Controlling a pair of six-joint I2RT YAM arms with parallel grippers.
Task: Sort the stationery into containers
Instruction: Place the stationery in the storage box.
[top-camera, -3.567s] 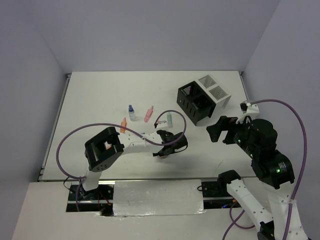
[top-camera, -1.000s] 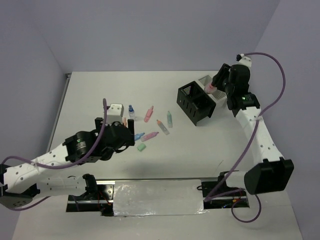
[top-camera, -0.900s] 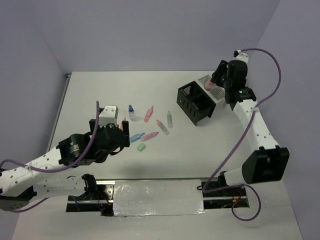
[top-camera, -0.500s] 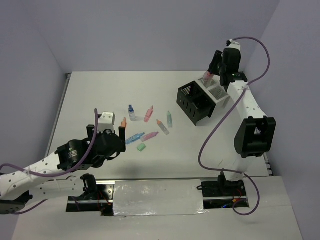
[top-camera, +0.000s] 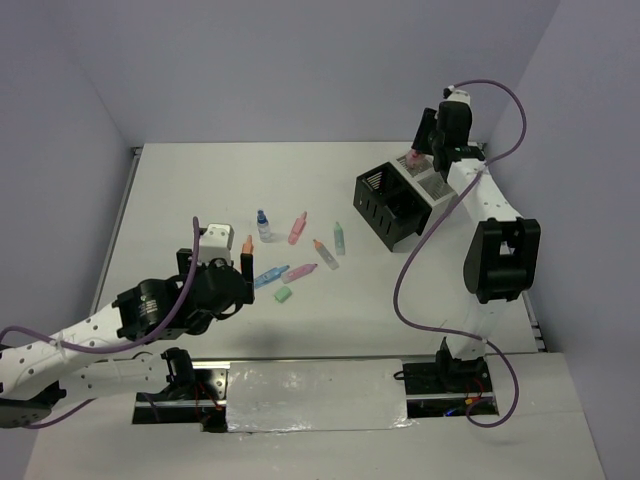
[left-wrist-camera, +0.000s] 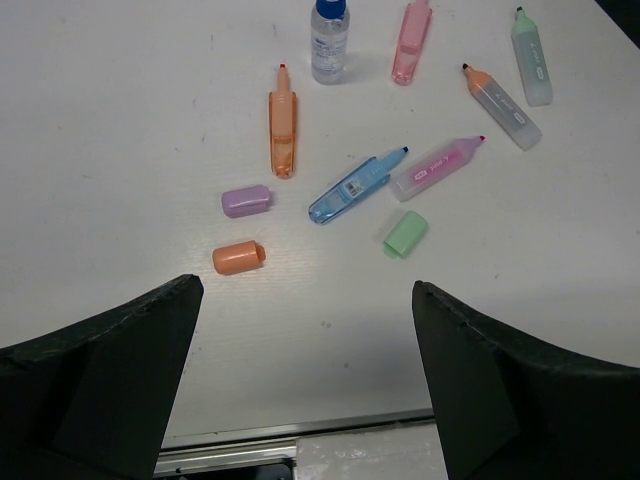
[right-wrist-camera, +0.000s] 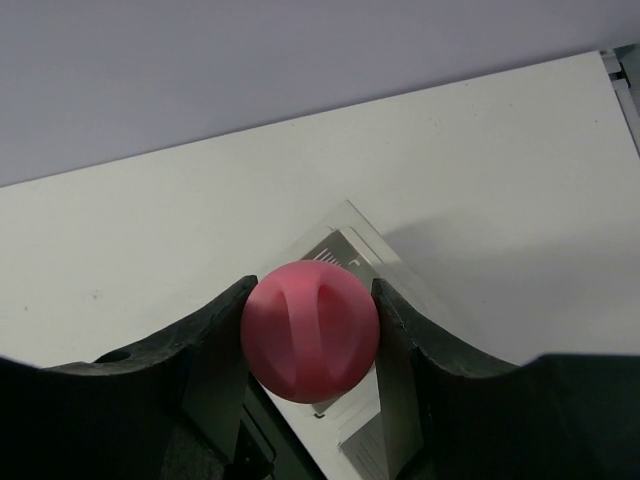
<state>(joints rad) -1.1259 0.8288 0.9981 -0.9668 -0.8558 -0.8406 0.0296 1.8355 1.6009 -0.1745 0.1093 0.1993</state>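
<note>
My right gripper (top-camera: 420, 153) is shut on a pink highlighter (right-wrist-camera: 310, 332), seen end-on in the right wrist view between the two fingers. It hangs just above the white mesh container (top-camera: 432, 181) (right-wrist-camera: 341, 251) at the back right. The black container (top-camera: 390, 206) stands beside the white one. My left gripper (top-camera: 214, 268) (left-wrist-camera: 305, 300) is open and empty, over the near left of the table. Ahead of it lie an orange highlighter (left-wrist-camera: 283, 135), a blue highlighter (left-wrist-camera: 357, 187), a pink-purple highlighter (left-wrist-camera: 436, 168), a blue-capped bottle (left-wrist-camera: 329, 40) and several others.
Loose caps lie nearest the left gripper: purple (left-wrist-camera: 246, 201), orange (left-wrist-camera: 238, 257) and green (left-wrist-camera: 405, 232). The table's near edge rail (left-wrist-camera: 300, 450) shows at the bottom of the left wrist view. The right arm's purple cable (top-camera: 420, 260) loops down the right side.
The right arm has swung back and upright, from beside the black container to over the white one, and its gripper has closed on the pink highlighter. The left arm has risen and moved to the left.
</note>
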